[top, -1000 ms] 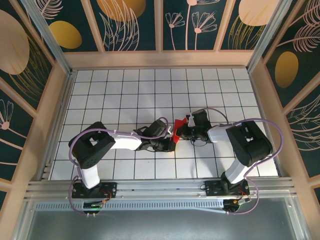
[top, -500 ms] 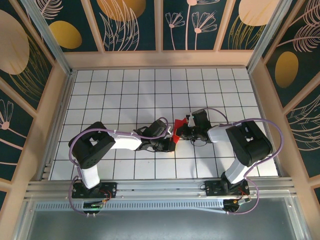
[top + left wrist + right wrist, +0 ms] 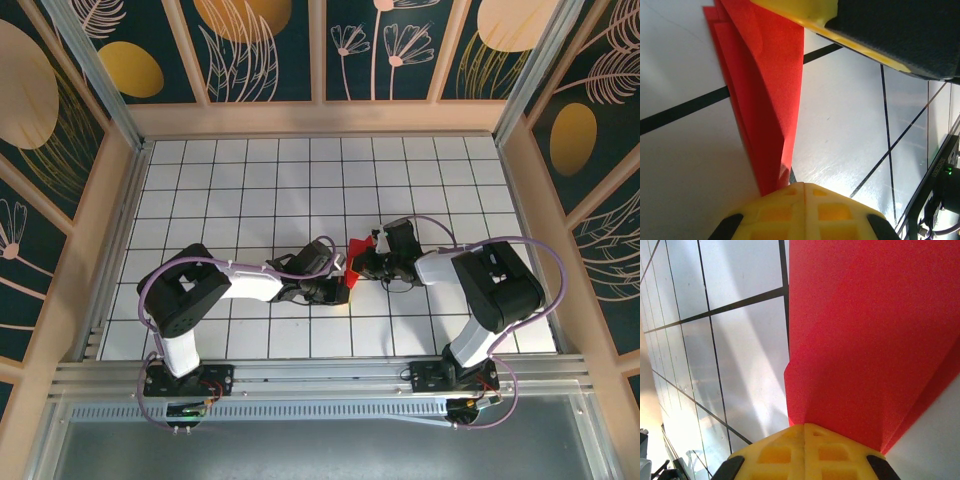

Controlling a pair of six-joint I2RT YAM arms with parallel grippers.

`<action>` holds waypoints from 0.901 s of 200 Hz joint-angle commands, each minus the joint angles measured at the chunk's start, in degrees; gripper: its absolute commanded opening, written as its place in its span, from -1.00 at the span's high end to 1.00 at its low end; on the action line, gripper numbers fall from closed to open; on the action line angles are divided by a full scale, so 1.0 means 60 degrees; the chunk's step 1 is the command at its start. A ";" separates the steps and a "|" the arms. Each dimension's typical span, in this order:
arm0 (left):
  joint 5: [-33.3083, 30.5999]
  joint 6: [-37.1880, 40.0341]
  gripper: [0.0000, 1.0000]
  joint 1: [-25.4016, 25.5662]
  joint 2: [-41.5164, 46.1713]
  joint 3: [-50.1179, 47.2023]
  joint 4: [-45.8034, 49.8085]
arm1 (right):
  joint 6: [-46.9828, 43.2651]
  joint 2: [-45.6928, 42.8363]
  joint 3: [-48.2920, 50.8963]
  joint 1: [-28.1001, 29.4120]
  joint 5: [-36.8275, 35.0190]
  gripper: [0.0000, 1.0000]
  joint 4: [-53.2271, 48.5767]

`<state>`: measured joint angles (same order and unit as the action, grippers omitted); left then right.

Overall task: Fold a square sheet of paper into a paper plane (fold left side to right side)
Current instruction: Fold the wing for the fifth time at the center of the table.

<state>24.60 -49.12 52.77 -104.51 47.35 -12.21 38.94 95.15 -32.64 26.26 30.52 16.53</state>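
Observation:
The square sheet of paper [image 3: 358,247] is a small creased red shape held up between the two arms near the middle of the table. My left gripper [image 3: 343,291] is shut on its near end; in the left wrist view the layered red paper [image 3: 765,100] runs up from my closed yellow fingertips [image 3: 802,186]. My right gripper [image 3: 363,265] is shut on its right side; in the right wrist view the red paper [image 3: 865,340] fans out wide from the closed yellow fingers [image 3: 805,427]. The right gripper's yellow finger [image 3: 805,12] shows at the top of the left wrist view.
The white grid table [image 3: 250,180] lies under both arms. Wooden walls [image 3: 320,117] fence it at the back and both sides. A metal rail [image 3: 320,378] with the arm bases runs along the near edge.

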 commanded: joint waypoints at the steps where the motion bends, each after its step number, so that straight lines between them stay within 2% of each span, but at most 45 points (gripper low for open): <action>1: -0.0073 0.0125 1.00 -0.0048 -0.0211 -0.0138 0.0059 | -0.0278 0.0708 0.0314 0.0168 -0.0766 1.00 -0.1466; 83: -0.0042 0.0228 1.00 -0.0036 -0.0194 -0.0531 -0.0017 | -0.0311 0.0752 0.0255 0.0164 -0.0809 1.00 -0.1582; 180: 0.0100 0.1099 1.00 -0.0043 0.1269 -0.1817 0.0031 | -0.0321 0.0767 0.0211 0.0182 -0.0810 1.00 -0.1702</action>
<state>25.06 -44.36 52.73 -99.85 38.94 -16.43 38.89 95.81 -33.39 26.26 31.14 16.08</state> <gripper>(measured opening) 0.043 0.049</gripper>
